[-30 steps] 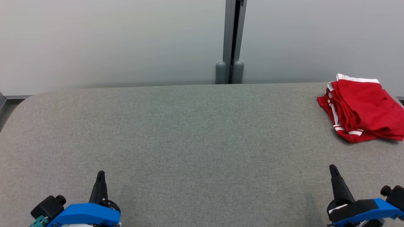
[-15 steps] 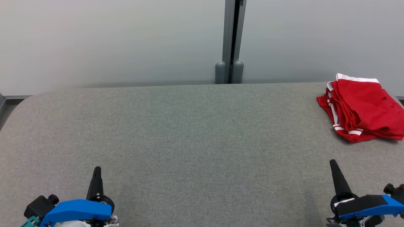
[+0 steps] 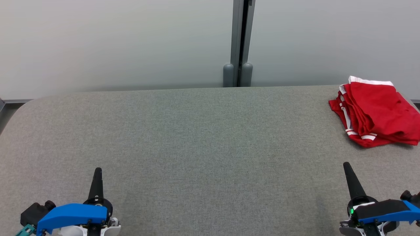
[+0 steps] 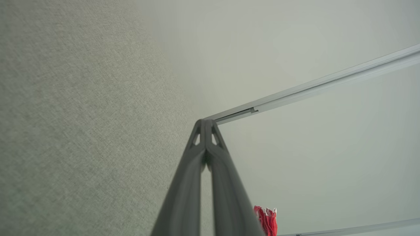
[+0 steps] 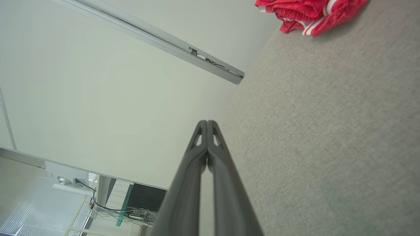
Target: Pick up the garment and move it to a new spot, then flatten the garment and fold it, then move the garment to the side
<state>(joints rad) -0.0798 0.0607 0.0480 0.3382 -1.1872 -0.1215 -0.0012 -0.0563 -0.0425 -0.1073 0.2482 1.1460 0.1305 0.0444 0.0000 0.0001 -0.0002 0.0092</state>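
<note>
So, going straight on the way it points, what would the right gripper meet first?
Probably the pale grey wall panel beyond the far edge of the grey fabric table. The right gripper aims just beside the folded red garment with white trim, though depth is unclear.

A grey, cloth-covered desk (image 3: pixel 210 147) with rounded far corners spans the view. At its far right lies the garment (image 3: pixel 377 108), red with white trim, folded into a loose stack with its layered edges facing left; its right side runs off the frame. The left pincer (image 3: pixel 97 170) rises at the lower left, dark fingers pressed together and pointing away, holding nothing. The right pincer (image 3: pixel 345 165) stands likewise at the lower right, well apart from the garment, a small green light (image 3: pixel 351 211) glowing on its base. Behind the desk is a pale wall (image 3: pixel 115 42), split by a grey post (image 3: pixel 241 32) with two rounded caps (image 3: pixel 228 74) at its foot.
</note>
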